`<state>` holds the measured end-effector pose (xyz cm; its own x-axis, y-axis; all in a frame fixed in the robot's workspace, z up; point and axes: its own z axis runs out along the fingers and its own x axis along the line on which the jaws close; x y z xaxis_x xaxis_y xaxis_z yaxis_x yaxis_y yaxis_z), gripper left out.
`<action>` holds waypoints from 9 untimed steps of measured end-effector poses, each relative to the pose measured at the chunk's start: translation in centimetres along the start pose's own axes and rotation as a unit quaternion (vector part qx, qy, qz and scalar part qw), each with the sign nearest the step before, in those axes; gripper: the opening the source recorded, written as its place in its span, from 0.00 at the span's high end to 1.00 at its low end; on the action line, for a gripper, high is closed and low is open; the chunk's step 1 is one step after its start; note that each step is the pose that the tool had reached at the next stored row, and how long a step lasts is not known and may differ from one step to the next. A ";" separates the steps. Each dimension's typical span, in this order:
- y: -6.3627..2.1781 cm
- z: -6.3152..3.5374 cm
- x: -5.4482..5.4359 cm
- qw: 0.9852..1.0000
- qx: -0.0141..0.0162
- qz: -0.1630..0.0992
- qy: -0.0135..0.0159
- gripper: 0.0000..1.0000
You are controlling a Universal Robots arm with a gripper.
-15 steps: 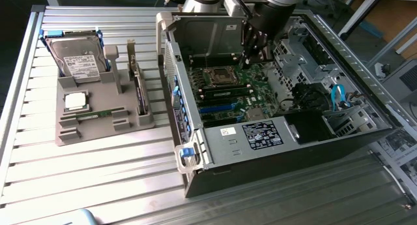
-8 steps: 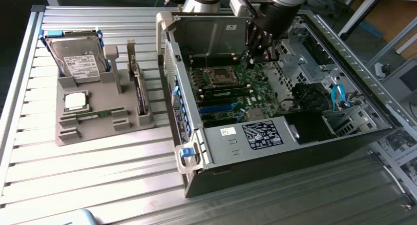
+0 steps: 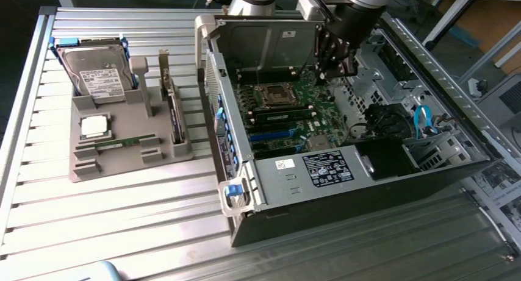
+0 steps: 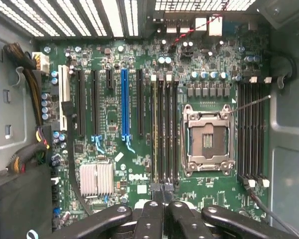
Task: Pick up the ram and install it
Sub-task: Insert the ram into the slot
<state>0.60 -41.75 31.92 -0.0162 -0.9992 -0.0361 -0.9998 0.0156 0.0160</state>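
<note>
Green motherboard (image 4: pixel 139 124) lies beneath the closed end effector (image 4: pixel 163 211), seemingly empty.

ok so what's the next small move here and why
Probably lift out of the case toward the tray. The ram lies in that tray, while the shut fingers hang over the motherboard, seemingly holding nothing.

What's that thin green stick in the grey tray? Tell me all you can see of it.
The ram is a long, narrow green circuit-board strip, resting in a slot of the grey holder, beside a square silver chip. Nothing grips it; its finer detail cannot be made out.
</note>
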 end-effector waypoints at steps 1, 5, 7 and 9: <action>-0.17 0.00 0.0 1.000 0.000 0.000 0.000 0.89; -0.66 -0.01 0.0 1.000 0.000 0.000 0.000 0.89; -0.86 0.00 0.0 1.000 0.000 0.000 0.000 0.89; -1.04 -0.01 0.0 1.000 0.000 0.000 0.000 0.89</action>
<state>1.64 -41.76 31.91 -0.0162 -0.9992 -0.0353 -0.9997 0.0156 0.0160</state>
